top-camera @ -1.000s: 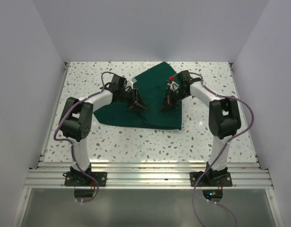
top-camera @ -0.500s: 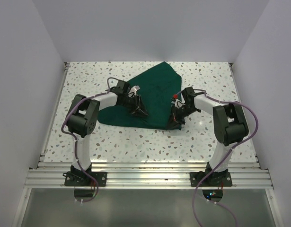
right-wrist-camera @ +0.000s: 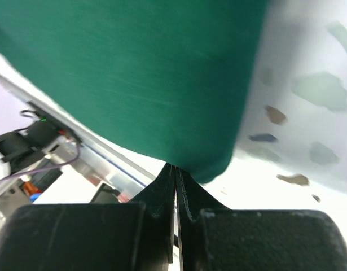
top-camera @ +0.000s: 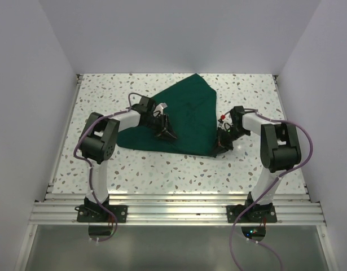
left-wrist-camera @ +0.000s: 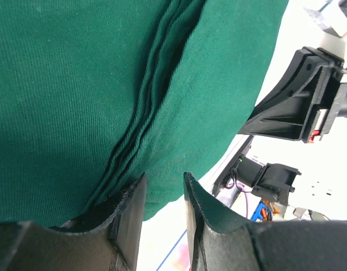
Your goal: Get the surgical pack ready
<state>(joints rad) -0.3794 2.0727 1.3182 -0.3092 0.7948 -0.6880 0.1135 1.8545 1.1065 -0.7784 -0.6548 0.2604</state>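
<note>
On the tabletop (top-camera: 105,96), the right tool (right-wrist-camera: 174,169) is clenched on the drape's (top-camera: 187,110) near right corner, while the left tool (left-wrist-camera: 162,182) sits part-open over its folds.

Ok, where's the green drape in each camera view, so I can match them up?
Top external: drape at the picture's centre.
Left wrist: fills the left and centre, creased.
Right wrist: fills the upper left.
Shared landmark: right gripper at the drape's near right corner.
</note>
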